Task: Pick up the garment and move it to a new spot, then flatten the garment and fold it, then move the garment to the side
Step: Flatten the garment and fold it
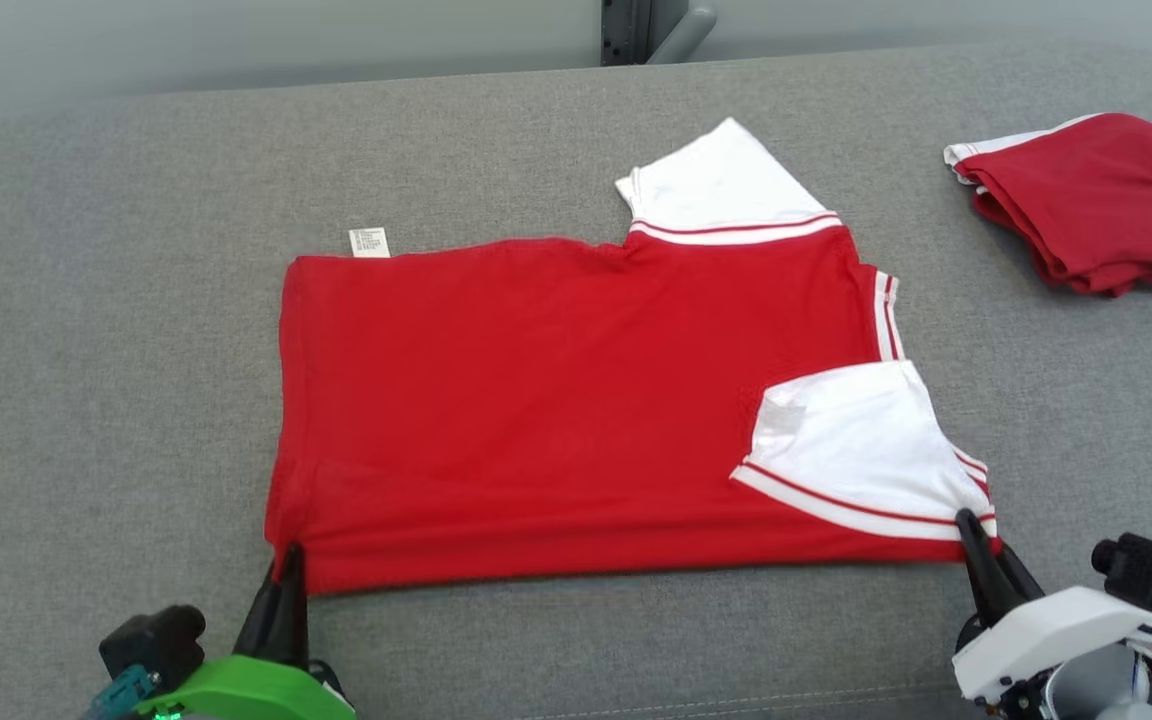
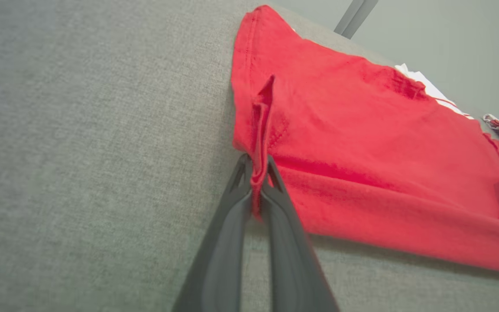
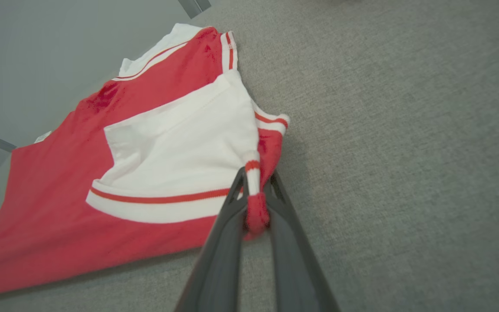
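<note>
Red shirt lies mostly flat on the grey cushion, roughly centre of the head view, long side running left to right. Left gripper is at the shirt's near-left corner, closed on it: in the left wrist view the two dark fingers pinch a raised ridge of red hem between their tips, and the fabric stands up in a thin fold just past the left gripper. Right gripper is at the near-right corner, also closed on cloth. In the right wrist view the right gripper has a bunched bit of red fabric and white-red striped trim squeezed between its fingers, right where the near sleeve ends. That white sleeve is folded in over the red body, its striped edge facing the near side. The far sleeve sticks out flat off the far edge. A small white label pokes out at the far-left corner. Body has light wrinkles near the left edge, otherwise smooth. A second folded red garment sits at the far right of the cushion, well apart from the shirt. Both wrists low, close to the cushion's near edge.
</note>
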Available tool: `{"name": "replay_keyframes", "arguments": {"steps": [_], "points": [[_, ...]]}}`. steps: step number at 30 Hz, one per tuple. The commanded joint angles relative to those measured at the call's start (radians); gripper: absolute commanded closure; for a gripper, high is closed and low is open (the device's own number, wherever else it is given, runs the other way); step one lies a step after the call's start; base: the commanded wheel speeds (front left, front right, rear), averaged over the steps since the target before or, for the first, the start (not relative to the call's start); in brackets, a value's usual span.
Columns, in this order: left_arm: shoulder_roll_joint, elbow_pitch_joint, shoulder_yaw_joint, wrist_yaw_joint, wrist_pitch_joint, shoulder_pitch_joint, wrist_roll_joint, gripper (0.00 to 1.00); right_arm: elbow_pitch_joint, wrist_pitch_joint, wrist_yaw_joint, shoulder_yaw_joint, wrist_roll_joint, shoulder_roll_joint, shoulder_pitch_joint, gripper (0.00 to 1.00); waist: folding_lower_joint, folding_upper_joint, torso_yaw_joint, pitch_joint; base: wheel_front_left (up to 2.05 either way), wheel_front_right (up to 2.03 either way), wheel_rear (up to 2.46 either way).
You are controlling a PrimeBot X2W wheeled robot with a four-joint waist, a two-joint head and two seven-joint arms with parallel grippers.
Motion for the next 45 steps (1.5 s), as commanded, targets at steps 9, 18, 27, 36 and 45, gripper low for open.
{"name": "replay_keyframes", "arguments": {"steps": [9, 18, 27, 36, 45], "points": [[-0.01, -0.037, -0.003, 0.047, 0.037, 0.114, -0.028, 1.0, -0.114, 0.083, -0.002, -0.05, -0.047, 0.046, 0.137, 1.0, 0.0, -0.0001, -0.014, -0.003, 0.0, 0.0, 0.0], [0.0, -0.032, -0.009, 0.068, 0.048, 0.129, -0.022, 0.09, -0.099, 0.067, -0.002, -0.064, -0.052, 0.051, 0.152, 0.1, 0.0, -0.0001, -0.035, -0.005, 0.0, 0.0, 0.0], [0.051, -0.065, 0.023, 0.083, 0.046, 0.124, -0.02, 0.0, -0.098, 0.049, -0.001, -0.101, -0.066, 0.053, 0.147, 0.0, 0.0, -0.0001, -0.045, 0.004, 0.0, 0.0, 0.0], [0.138, -0.077, 0.027, 0.074, 0.089, -0.056, 0.019, 0.0, -0.156, 0.064, -0.001, -0.093, -0.136, 0.042, 0.056, 0.0, 0.0, -0.0001, -0.044, 0.034, 0.0, 0.0, 0.0], [0.199, 0.071, -0.037, 0.058, 0.206, -0.371, 0.086, 0.0, -0.204, 0.104, -0.001, -0.001, -0.139, -0.035, -0.078, 0.0, 0.0, -0.0001, -0.061, 0.129, 0.0, 0.0, 0.0]]}}
